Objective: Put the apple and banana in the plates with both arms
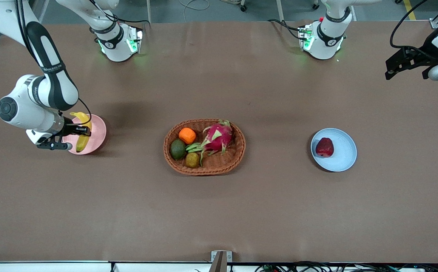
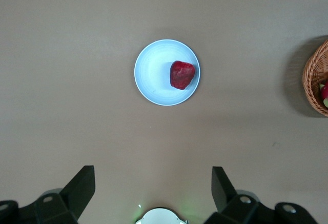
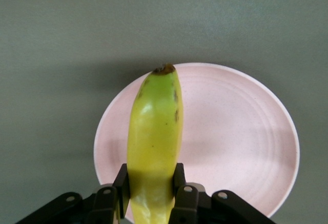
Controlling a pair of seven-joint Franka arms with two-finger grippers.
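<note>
The yellow banana (image 1: 82,142) is clamped between the fingers of my right gripper (image 1: 81,131), low over the pale pink plate (image 1: 99,132). In the right wrist view the gripper (image 3: 151,183) is shut on the banana (image 3: 154,126), whose dark tip points across the pink plate (image 3: 241,131). The dark red apple (image 1: 324,147) lies in the light blue plate (image 1: 343,155). My left gripper (image 1: 406,70) is open and empty, high up at the left arm's end of the table. The left wrist view shows the gripper (image 2: 152,183), with the apple (image 2: 182,74) and the blue plate (image 2: 154,73) far below.
An oval wicker basket (image 1: 204,169) stands mid-table between the two plates. It holds a pink dragon fruit (image 1: 217,136), an orange (image 1: 187,135), an avocado (image 1: 178,149) and a brownish fruit (image 1: 192,159). The basket's edge shows in the left wrist view (image 2: 312,78).
</note>
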